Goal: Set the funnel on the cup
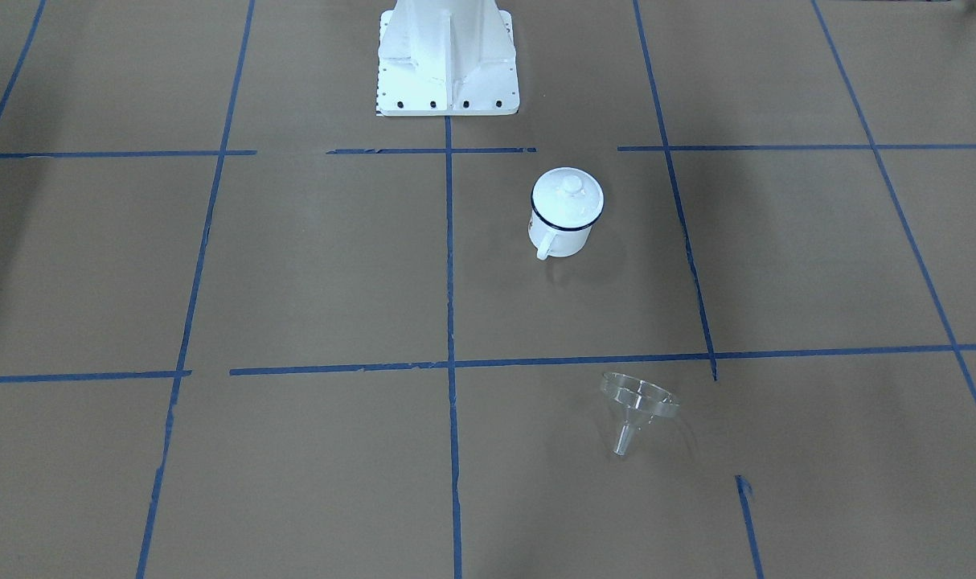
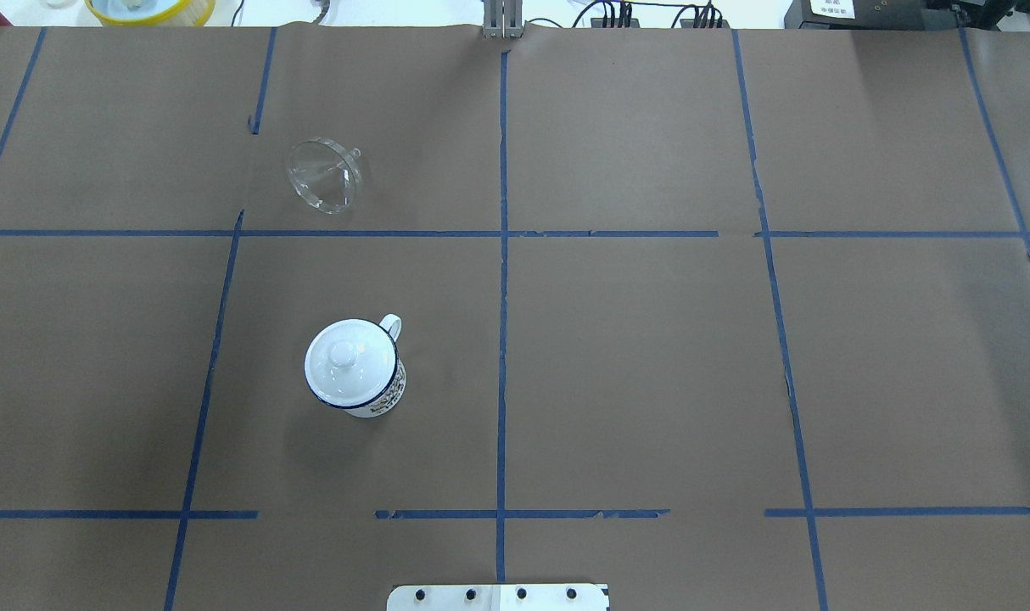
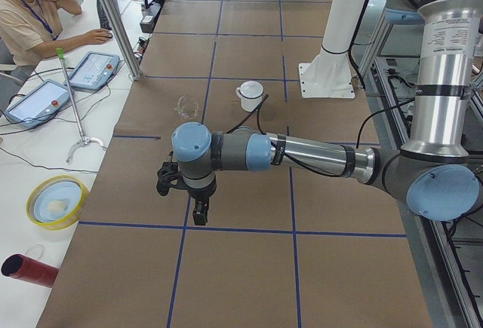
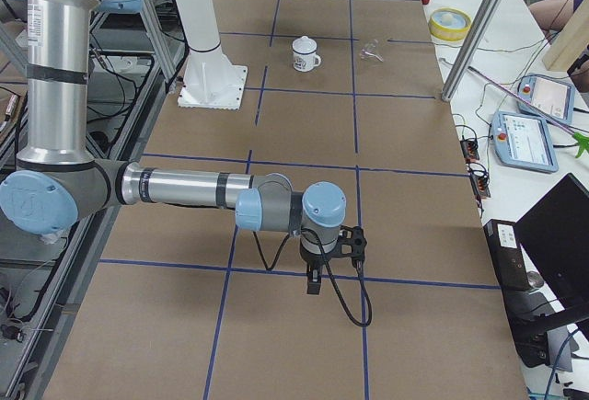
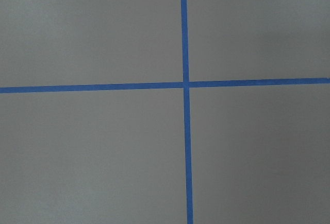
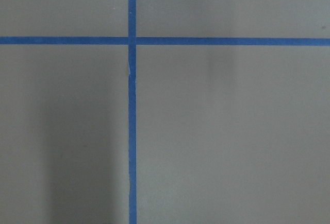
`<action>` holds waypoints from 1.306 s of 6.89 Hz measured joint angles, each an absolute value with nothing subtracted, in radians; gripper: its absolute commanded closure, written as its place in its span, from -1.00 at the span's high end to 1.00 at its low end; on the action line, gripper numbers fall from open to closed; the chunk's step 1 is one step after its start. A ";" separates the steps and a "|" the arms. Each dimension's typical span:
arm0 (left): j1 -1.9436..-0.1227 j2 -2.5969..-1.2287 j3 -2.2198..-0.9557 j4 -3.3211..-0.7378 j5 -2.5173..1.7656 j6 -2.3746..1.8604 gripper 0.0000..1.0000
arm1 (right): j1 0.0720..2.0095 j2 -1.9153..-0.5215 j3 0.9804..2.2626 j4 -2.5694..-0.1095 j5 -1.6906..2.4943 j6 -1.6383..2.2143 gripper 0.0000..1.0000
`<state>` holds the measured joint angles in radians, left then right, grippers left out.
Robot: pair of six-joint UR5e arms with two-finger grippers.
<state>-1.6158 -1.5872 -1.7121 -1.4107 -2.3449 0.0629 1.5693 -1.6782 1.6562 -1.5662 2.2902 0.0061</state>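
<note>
The clear funnel (image 1: 637,406) lies tilted on its side on the brown paper, on the far side from the robot's base; it also shows in the overhead view (image 2: 324,174). The white cup (image 1: 564,221) with a dark blue rim stands upright nearer the base (image 2: 358,373), with a round white knobbed lid (image 2: 345,356) on it. My left gripper (image 3: 200,215) and right gripper (image 4: 313,282) show only in the side views, high over the table's two ends and far from both things. I cannot tell whether they are open or shut. Both wrist views show only paper and blue tape.
The white robot base (image 1: 448,64) stands at the table's near edge. A yellow bowl (image 3: 56,201) and a red cylinder (image 3: 30,270) lie off the paper on the operators' side. An operator (image 3: 26,11) sits by two tablets (image 3: 90,68). A metal post (image 4: 474,37) stands beside the paper.
</note>
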 measured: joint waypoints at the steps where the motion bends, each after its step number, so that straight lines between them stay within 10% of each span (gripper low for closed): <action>1: -1.616 -1.584 -1.722 -1.417 -2.345 0.067 1.00 | 1.569 -1.678 1.656 -1.566 2.290 0.006 1.00; 9: -1.575 -1.529 -1.750 -1.647 -2.346 -0.031 1.00 | 1.569 -1.678 1.656 -1.566 2.290 0.006 1.00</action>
